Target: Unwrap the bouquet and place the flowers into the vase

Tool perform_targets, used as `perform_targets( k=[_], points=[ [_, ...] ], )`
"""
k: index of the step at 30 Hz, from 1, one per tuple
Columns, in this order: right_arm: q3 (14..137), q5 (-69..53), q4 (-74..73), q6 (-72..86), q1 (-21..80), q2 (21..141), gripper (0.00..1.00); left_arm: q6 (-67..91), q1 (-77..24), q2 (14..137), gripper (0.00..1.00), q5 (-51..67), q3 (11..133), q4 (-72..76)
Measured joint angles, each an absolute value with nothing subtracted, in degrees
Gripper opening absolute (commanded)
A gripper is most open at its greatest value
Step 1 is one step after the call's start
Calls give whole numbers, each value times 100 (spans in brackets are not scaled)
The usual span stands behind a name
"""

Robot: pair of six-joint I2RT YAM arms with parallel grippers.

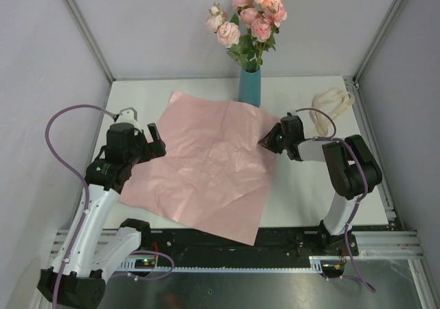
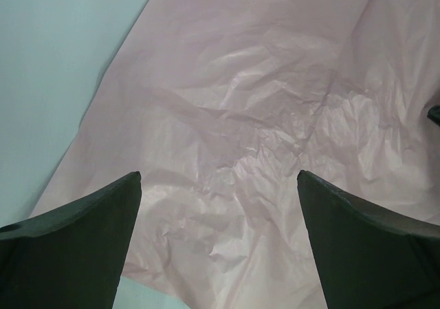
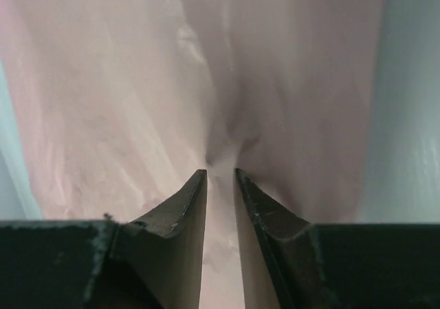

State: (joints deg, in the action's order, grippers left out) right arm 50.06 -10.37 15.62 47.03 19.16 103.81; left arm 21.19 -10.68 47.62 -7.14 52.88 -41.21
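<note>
the white table [image 1: 302, 192] carries a big sheet of crinkled pink paper [image 1: 206, 164], opened flat across its middle with one corner toward 6 o'clock. that says the unwrapping is done. at 12 o'clock, touching the paper's far edge, the flowers [image 1: 251, 16] stand upright with their stems down in the teal vase [image 1: 250, 87], so the main job looks finished and what remains is likely clearing the wrapper.

the left gripper [image 1: 157, 142] hovers over the paper's 9 o'clock edge with its jaws spread wide and nothing between them, probably waiting to steady or take that side. the right gripper [image 3: 220, 173] sits at the 3 o'clock edge, jaws nearly together on a fold of paper. the sheet puckers at the tips, so it looks pinched, probably to lift or drag it.

a cream ribbon [image 1: 333, 106] lies loose at 2 o'clock, apart from the paper.
</note>
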Motion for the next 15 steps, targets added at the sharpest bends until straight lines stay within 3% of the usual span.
perform_targets(
  k=[10, 15],
  points=[
    [4731, -248, 1262, 5043, 2003, 10154, 29, 2255, -1068, 4735, 100, -668, 5293, -4121],
    [4600, 169, 744, 4954, 2034, 9644, 35, 2257, -1068, 4678, 100, -642, 5293, -4121]
  ],
)
